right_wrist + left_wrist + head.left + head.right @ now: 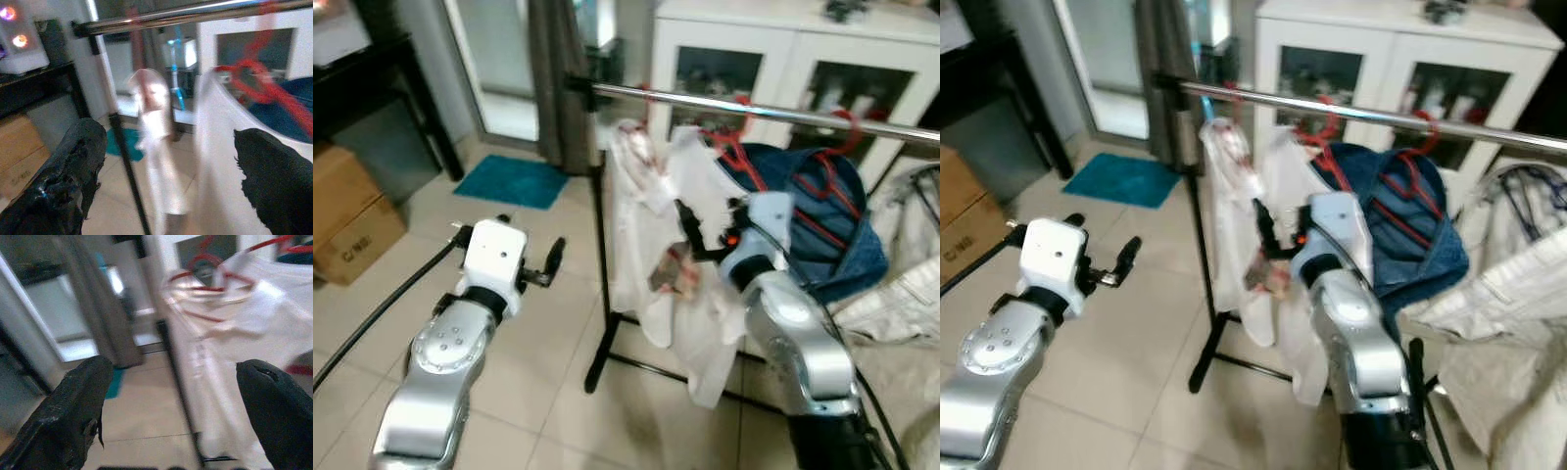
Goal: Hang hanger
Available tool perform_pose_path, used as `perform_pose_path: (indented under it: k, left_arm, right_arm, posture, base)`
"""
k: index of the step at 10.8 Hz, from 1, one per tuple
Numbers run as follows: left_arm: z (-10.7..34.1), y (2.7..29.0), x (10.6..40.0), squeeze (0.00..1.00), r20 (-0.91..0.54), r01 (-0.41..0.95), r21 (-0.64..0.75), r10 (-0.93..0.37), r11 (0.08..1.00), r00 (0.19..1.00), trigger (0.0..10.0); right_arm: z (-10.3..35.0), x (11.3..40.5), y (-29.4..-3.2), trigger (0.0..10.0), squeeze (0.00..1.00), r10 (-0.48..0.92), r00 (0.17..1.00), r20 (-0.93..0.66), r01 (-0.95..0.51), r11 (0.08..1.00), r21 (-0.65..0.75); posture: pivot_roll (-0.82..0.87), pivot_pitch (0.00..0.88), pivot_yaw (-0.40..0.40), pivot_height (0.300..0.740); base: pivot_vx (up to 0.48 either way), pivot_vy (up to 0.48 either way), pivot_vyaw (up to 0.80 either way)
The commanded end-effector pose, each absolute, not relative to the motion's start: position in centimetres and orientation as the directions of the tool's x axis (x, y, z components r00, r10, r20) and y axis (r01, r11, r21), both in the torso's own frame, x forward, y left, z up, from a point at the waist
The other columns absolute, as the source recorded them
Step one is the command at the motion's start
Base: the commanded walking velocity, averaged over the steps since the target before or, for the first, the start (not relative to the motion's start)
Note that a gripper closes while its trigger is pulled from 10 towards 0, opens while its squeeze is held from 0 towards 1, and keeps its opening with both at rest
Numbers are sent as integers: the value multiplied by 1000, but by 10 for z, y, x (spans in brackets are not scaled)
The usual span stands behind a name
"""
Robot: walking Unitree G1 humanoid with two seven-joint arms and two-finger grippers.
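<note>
A chrome rail [754, 108] of a black clothes rack carries red hangers [729, 147]. On them hang white garments [636, 245] and a blue denim piece [842, 225]. My right gripper [690, 230] is raised in front of the white garments, just below the rail, and is open. In the right wrist view its fingers [63, 181] stand wide apart with nothing between them, facing the rail [195, 14] and a red hanger [254, 73]. My left gripper [548, 264] is held out left of the rack, open and empty. Its wrist view shows a white garment [234, 347] on a red hanger.
The rack's black post and foot [602, 343] stand on the tiled floor between my arms. Cardboard boxes [347, 211] sit far left, a teal mat [514, 181] by the grey curtain [558, 78]. Behind the rail stands a white cabinet [783, 49]; pale cloth [901, 284] is heaped at right.
</note>
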State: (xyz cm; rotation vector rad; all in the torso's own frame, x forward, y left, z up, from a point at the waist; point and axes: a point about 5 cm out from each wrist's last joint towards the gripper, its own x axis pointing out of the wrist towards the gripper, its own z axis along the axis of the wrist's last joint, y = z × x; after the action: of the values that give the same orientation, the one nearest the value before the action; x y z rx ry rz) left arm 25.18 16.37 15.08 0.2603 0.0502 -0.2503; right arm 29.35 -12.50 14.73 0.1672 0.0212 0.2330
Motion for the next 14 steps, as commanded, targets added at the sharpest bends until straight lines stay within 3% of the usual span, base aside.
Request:
perform_pose_path:
  k: [1,6,9,11,14]
  left_arm:
    - [154,168,252,894,-69,244,269,-234,932,970,10000]
    - [153,167,252,890,-64,252,285,-243,925,968,10000]
    - [154,167,252,890,-62,255,308,-248,917,967,10000]
    - [153,166,252,886,-65,263,317,-256,911,965,10000]
    - [151,163,250,867,-81,292,317,-281,903,956,10000]
  right_arm:
    - [161,294,-121,10000,0,247,966,71,-256,945,203]
    - [170,299,-106,10000,0,359,929,87,-369,916,158]
    - [174,299,-100,10000,0,395,913,106,-407,903,140]
    - [176,300,-95,10000,0,433,895,109,-444,887,127]
    - [173,303,-102,10000,0,405,912,60,-409,910,72]
  posture:
    - [72,0,24,740]
    - [80,0,2,740]
    - [83,0,-4,740]
    - [87,0,-10,740]
    - [90,0,-22,740]
  base:
    - [349,0,0]
    - [346,0,0]
    - [349,0,679]
    - [338,0,0]
    - [99,0,0]
